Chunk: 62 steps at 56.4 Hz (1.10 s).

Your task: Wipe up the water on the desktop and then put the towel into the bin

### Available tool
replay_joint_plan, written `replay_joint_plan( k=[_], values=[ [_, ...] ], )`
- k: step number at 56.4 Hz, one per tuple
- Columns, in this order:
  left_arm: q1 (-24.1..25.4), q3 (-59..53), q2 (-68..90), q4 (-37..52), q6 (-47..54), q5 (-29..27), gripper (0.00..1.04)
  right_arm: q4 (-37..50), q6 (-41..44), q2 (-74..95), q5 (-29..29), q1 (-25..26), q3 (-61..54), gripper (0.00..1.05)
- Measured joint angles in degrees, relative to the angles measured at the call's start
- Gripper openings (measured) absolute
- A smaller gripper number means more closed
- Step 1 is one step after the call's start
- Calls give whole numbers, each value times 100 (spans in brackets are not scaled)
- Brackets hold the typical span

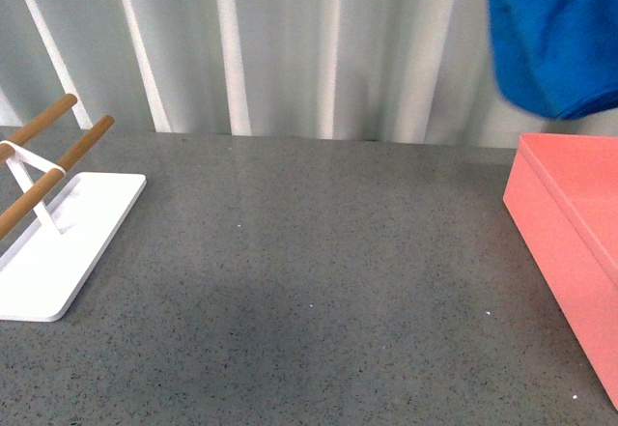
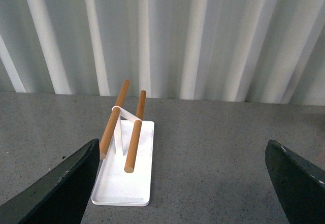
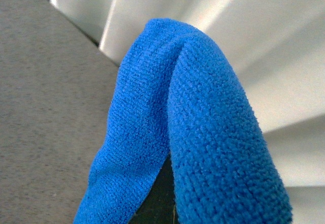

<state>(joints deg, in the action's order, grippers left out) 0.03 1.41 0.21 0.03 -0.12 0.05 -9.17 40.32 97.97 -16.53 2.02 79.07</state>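
Towel [image 1: 555,40] hangs high, apparently over the far end of the bin [image 1: 565,213], carried by the right hand, whose fingers the cloth hides. Risk: released off-centre, the floppy cloth may drape over the bin wall onto the bench [image 1: 309,252]. Left hand [image 2: 180,183] gapes wide, empty, facing the white rack [image 2: 124,168]; nothing obstructs.

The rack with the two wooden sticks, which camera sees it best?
The left wrist view: almost the whole rack shows there, white base and both sticks. The front view cuts the rack off at the picture's edge. The right wrist view shows none of it, only the blue towel.
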Motion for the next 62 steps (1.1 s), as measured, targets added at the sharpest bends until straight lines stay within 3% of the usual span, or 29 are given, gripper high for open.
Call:
replay_joint_plan(
  k=[14,31,42,55,62],
  values=[
    [0,0,0,0,0,2,98,-595,461,-155,-361,1095,-415,3],
    [0,0,0,0,0,2,98,-605,487,431,-402,1676,-870,3],
    [0,0,0,0,0,2,98,-713,2,1019,-258,1779,-708,3],
    [0,0,0,0,0,2,98,-1440,-1615,2033,177,2013,20,3],
    [0,0,0,0,0,2,98,-1762,-1722,2159,382,2109,70,3]
  ],
)
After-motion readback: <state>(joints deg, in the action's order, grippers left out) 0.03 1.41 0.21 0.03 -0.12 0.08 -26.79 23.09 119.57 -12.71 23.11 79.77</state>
